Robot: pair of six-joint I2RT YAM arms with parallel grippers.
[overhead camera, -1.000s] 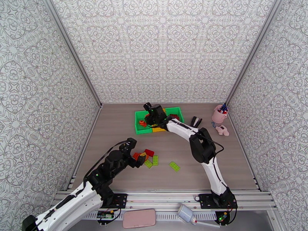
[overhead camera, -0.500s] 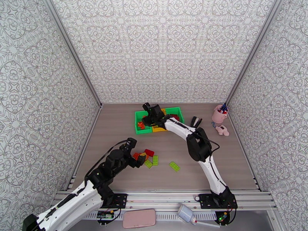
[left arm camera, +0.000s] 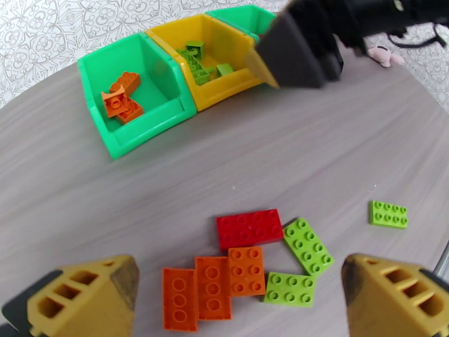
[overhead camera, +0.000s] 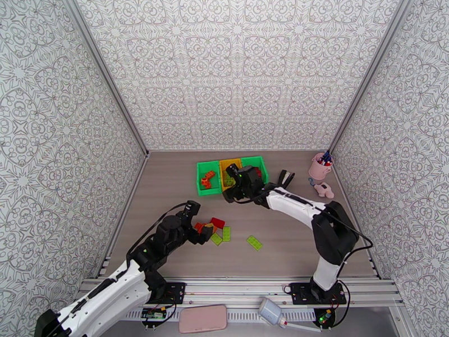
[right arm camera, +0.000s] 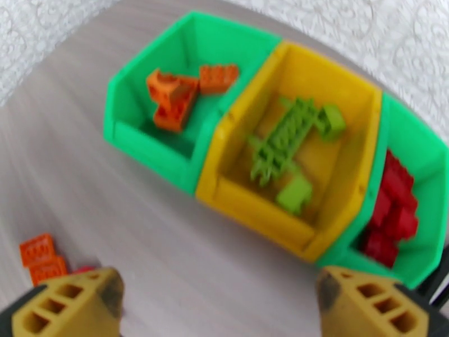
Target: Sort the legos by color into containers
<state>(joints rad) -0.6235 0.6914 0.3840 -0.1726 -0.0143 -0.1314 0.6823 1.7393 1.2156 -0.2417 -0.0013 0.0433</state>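
Left wrist view: hangs over the loose legos [left arm camera: 247, 265] on the table [left arm camera: 112, 209], left gripper [left arm camera: 241, 287] spread wide and empty. Near the containers [right arm camera: 252, 212], with orange, lime and red bricks sorted inside, right gripper [right arm camera: 219, 301] likewise released, nothing held. Probably light, rigid, slick plastic; best pinched across the smooth long sides, not the studs.

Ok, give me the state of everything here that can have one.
Left end effector: open, empty.
Right end effector: open, empty.
Left green bin: holds orange bricks.
Yellow bin: holds lime green bricks.
Right green bin: holds red bricks.
Loose bricks: seven, unsorted on the table.
Pen cup: upright, pens inside.
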